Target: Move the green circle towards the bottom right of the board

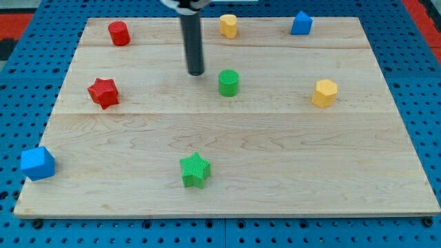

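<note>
Though rod has no jaws, my tip (196, 71) sits just left of green circle (229, 83).

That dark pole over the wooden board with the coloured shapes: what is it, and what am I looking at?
It is a robot arm's end: a straight dark rod whose lower end, my tip, slides over the pale wooden board and pushes blocks. It holds nothing. One camera shows the board from above and in front. My tip stands just to the upper left of the green circle block, apart from it. Also there: a green star, a red star, a red cylinder, two blue blocks and two yellow blocks.
</note>
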Robot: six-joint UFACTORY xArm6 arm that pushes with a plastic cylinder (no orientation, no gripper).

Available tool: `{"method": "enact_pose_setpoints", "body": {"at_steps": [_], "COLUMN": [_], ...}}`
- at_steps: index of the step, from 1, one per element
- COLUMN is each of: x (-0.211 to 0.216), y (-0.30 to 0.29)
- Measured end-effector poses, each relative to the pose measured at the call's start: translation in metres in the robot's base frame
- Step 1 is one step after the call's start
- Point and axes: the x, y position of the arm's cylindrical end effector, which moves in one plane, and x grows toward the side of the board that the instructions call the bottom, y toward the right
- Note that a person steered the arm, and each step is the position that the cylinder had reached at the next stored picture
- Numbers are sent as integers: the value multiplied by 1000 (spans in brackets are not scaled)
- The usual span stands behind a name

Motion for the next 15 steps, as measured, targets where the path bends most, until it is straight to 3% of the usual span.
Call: {"method": "enact_pose_setpoints", "body": {"at_steps": [2,3,4,6,7,8,9,10,11,12,13,15], "x": [120,65,38,183,187,118,107,170,180,178,208,219], "y": [103,47,81,134,157,95,170,187,195,137,138,194]}}
